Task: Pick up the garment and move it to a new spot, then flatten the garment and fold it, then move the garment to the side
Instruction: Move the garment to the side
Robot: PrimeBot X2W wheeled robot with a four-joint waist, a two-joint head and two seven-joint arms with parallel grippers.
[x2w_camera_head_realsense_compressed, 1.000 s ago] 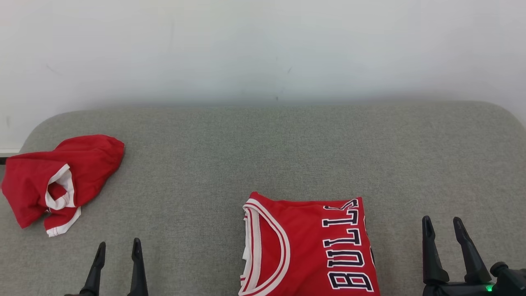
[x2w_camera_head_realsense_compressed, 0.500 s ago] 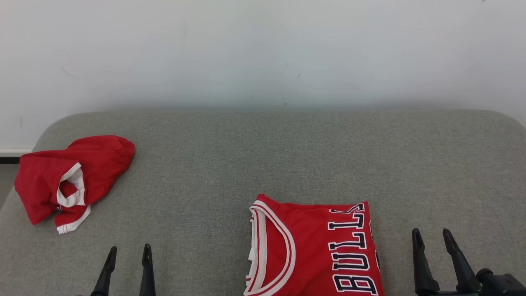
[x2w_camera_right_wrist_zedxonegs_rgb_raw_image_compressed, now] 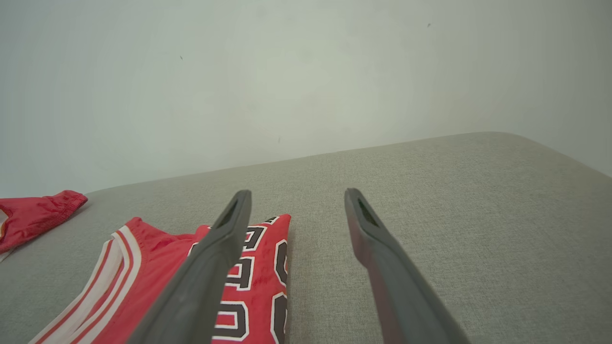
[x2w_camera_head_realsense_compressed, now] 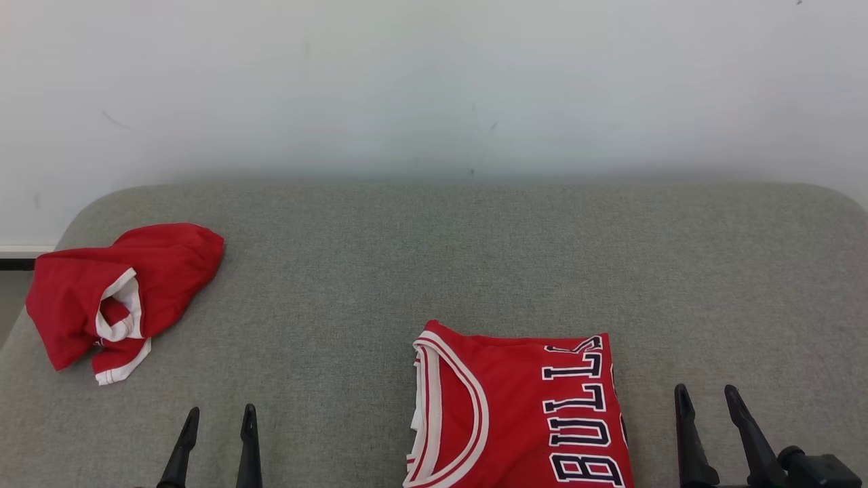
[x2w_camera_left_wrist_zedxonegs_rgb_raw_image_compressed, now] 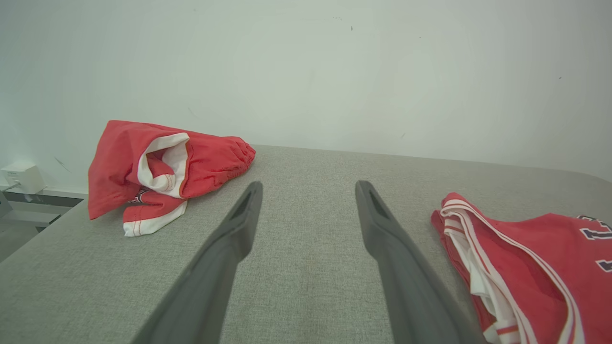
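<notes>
Head view: drew right claw (x2w_camera_head_realsense_compressed: 705, 392) back lower than a second ago, jaws apart, empty; left claw (x2w_camera_head_realsense_compressed: 222, 409) likewise, folded jersey (x2w_camera_head_realsense_compressed: 515, 407) between them. Left wrist view: found jersey right of open claw. Right wrist view: found it left, partly hidden by one finger. Judged folding finished, shifting aside possibly pending.

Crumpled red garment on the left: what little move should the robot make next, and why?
Probably reach the right claw left toward the folded jersey, not the crumpled red garment. It lies bunched up, while the jersey already lies folded. The left claw and right claw are open and empty.
</notes>
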